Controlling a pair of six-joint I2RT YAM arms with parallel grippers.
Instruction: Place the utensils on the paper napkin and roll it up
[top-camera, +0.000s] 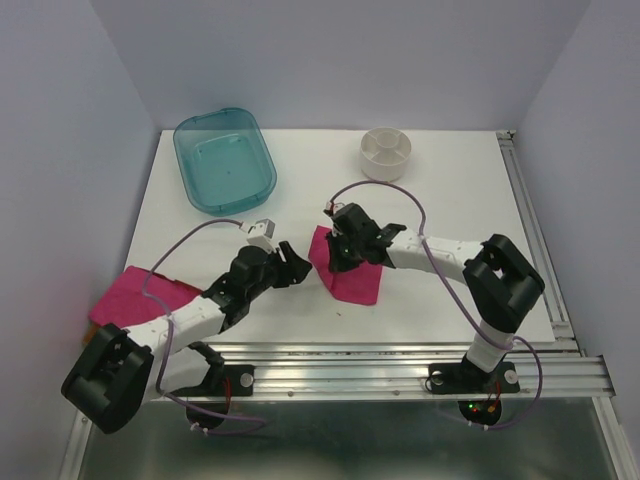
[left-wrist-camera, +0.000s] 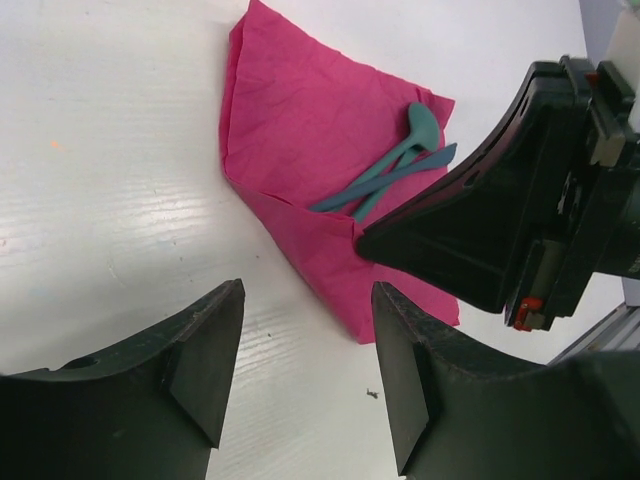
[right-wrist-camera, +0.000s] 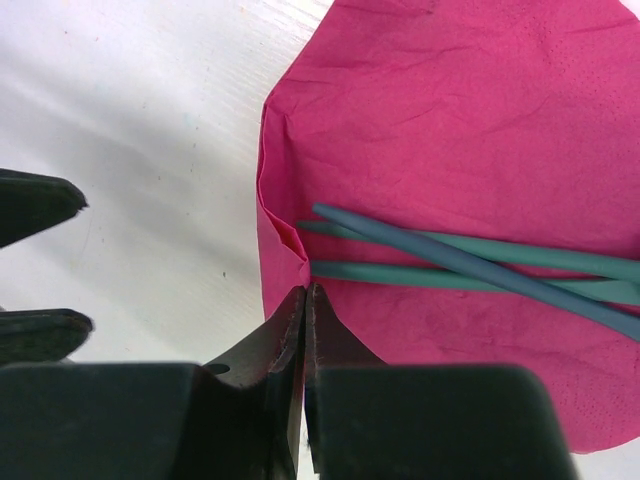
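While pinched at one edge, loaded but not yet rolled.
Partly open and holding nothing, left pincer (left-wrist-camera: 307, 300) hovering just beside thin square magenta-pink paper napkin (left-wrist-camera: 300, 130) mid white surface (top-camera: 440, 200); slim dark-teal plastic utensils (left-wrist-camera: 390, 170) crossed on top, so placing judged done; right pincer (right-wrist-camera: 304, 290) closed tight on puckered napkin edge by the handle ends, rolling barely begun.

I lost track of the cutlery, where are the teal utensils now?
Left wrist view: the utensils lie crossed on the paper napkin near the table's middle, handle ends beside the right gripper pinching its edge.
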